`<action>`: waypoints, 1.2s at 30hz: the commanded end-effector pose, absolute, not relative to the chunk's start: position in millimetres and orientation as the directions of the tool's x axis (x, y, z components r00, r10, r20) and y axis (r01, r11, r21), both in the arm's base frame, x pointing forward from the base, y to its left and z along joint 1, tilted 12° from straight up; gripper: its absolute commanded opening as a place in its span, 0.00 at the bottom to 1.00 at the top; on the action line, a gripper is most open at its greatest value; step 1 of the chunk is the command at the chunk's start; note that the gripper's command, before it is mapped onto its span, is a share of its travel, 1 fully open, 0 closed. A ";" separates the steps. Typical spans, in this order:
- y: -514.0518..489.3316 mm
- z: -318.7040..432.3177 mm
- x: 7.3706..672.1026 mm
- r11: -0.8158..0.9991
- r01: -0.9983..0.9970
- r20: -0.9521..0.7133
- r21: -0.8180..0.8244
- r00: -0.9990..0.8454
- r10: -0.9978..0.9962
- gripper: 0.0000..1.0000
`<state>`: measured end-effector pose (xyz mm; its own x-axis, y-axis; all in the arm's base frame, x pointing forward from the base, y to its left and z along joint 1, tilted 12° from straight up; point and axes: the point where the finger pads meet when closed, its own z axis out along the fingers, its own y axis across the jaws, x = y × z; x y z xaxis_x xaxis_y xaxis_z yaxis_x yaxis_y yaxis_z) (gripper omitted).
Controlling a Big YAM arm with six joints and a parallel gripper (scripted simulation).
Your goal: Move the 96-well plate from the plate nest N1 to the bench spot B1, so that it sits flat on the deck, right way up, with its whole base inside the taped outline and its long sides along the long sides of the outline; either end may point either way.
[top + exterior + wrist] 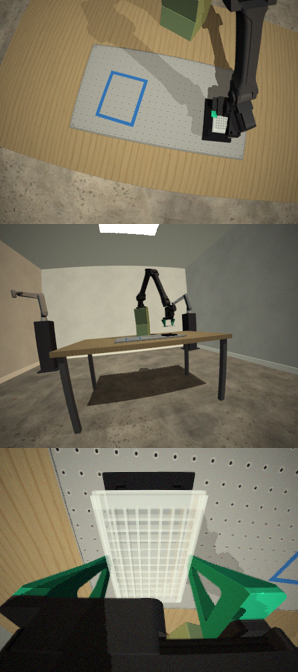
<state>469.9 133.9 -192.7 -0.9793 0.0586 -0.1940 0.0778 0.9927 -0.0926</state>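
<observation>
The hand (150, 585) is gripping the 96-well plate (149, 543) by its long sides, holding it up above the black nest (207, 132) at lower right of the top view.

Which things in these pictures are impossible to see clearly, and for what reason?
- Top view: the gripper and arm hide part of the 96-well plate and part of the plate nest.
- Exterior view: the plate between the fingers is too small to see.
- Wrist view: the plate covers most of the nest; the blue outline is cut off by the edge.
</observation>
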 end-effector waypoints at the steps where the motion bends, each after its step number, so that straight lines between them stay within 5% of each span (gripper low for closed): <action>1: 139.1 -184.0 478.8 0.993 0.078 -0.217 -0.084 -0.974 0.058 0.00; 13: 139.1 -184.0 478.8 0.993 0.078 -0.217 -0.084 -0.974 0.058 0.00; 18: 116.7 -176.1 478.6 0.966 0.257 -0.244 -0.035 -0.939 0.241 0.00; 36: 63.2 -175.2 467.6 0.971 0.236 -0.243 -0.044 -0.945 0.218 0.00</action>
